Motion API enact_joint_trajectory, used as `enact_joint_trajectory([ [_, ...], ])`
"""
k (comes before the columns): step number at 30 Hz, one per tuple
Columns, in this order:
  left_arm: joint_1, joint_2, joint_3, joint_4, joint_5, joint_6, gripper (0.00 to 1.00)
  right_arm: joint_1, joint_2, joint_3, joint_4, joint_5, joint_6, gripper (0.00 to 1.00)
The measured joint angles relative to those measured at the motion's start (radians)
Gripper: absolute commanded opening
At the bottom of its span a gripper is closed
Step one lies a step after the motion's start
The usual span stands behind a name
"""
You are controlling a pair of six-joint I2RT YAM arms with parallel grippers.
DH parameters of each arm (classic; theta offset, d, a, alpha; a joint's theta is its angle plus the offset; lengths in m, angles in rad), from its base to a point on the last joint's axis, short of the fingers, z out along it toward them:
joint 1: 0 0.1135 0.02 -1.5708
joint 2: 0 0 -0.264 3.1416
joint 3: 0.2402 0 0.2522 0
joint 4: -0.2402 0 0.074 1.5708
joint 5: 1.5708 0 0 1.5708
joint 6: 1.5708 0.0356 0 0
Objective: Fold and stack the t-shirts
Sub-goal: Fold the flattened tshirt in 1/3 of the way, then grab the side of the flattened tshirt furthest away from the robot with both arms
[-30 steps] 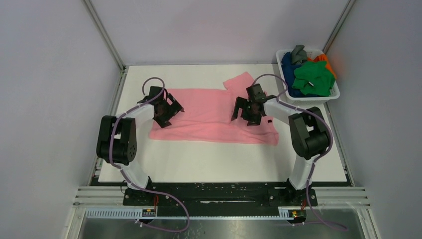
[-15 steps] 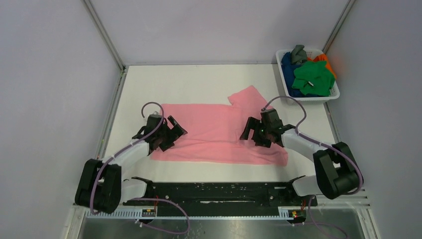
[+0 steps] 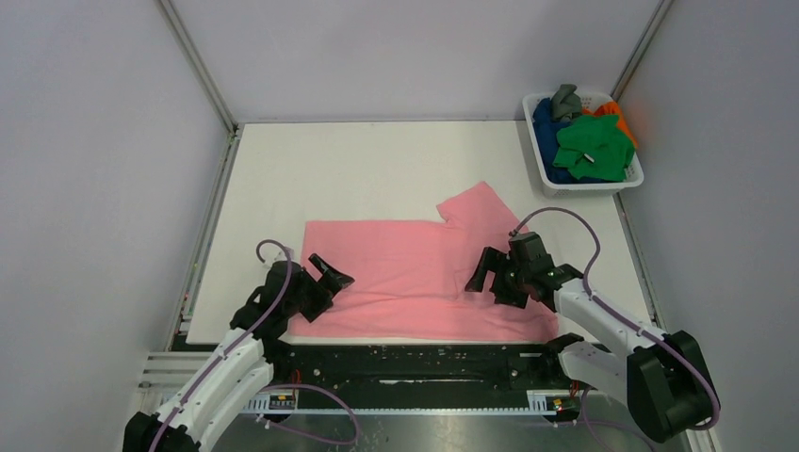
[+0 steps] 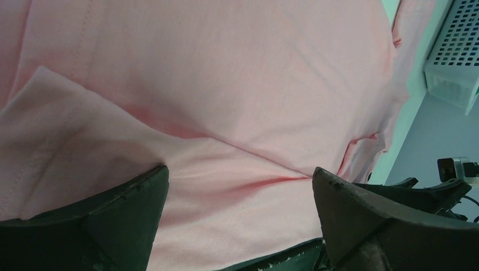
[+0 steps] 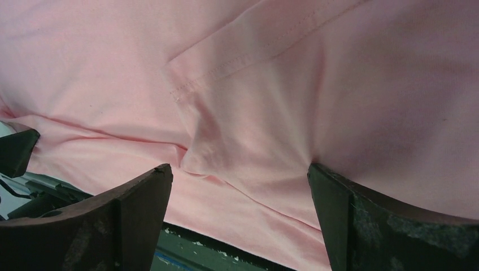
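Observation:
A light pink t-shirt (image 3: 415, 273) lies spread flat on the white table, its near hem at the table's front edge and one sleeve (image 3: 476, 205) pointing to the back right. My left gripper (image 3: 318, 285) is open and rests on the shirt's left part. My right gripper (image 3: 492, 276) is open and rests on its right part. In the left wrist view the gripper (image 4: 240, 189) has its fingers wide apart with creased pink cloth (image 4: 226, 84) between them. The right wrist view shows the same for the right gripper (image 5: 240, 180), over a sleeve seam (image 5: 248, 51).
A white slatted basket (image 3: 534, 141) stands at the back right, holding green (image 3: 594, 146), dark blue (image 3: 546, 121), orange (image 3: 617, 113) and grey (image 3: 565, 96) shirts. The black front rail (image 3: 424, 358) runs just below the shirt's near hem.
Both arms have drawn back toward the near edge. The pink shirt has slid with them from mid-table to the front edge.

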Motion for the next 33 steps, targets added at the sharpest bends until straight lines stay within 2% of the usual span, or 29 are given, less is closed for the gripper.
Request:
enact_joint_trajectory([
  [4, -0.011, -0.050, -0.003, -0.055, 0.001, -0.016, 0.99, 0.001, -0.047, -0.010, -0.057, -0.003, -0.002, 0.99],
  [9, -0.018, -0.023, 0.039, -0.122, -0.009, 0.007, 0.99, 0.003, -0.068, 0.003, -0.128, 0.008, -0.021, 1.00],
  [16, -0.017, 0.150, 0.332, -0.307, -0.194, 0.106, 0.99, 0.003, -0.060, 0.164, -0.194, 0.035, -0.052, 0.99],
  [19, 0.008, 0.289, 0.504, -0.323, -0.280, 0.154, 0.99, 0.003, -0.040, 0.253, -0.197, 0.059, -0.072, 1.00],
  [24, 0.149, 0.578, 0.700, -0.299, -0.319, 0.237, 0.98, -0.012, 0.066, 0.398, -0.204, 0.085, -0.121, 0.99],
  [27, 0.212, 0.766, 0.786, -0.286, -0.323, 0.272, 0.92, -0.031, 0.150, 0.456, -0.208, 0.084, -0.146, 0.99],
  [33, 0.252, 1.088, 1.013, -0.285, -0.325, 0.329, 0.83, -0.053, 0.284, 0.519, -0.236, 0.083, -0.177, 0.99],
])
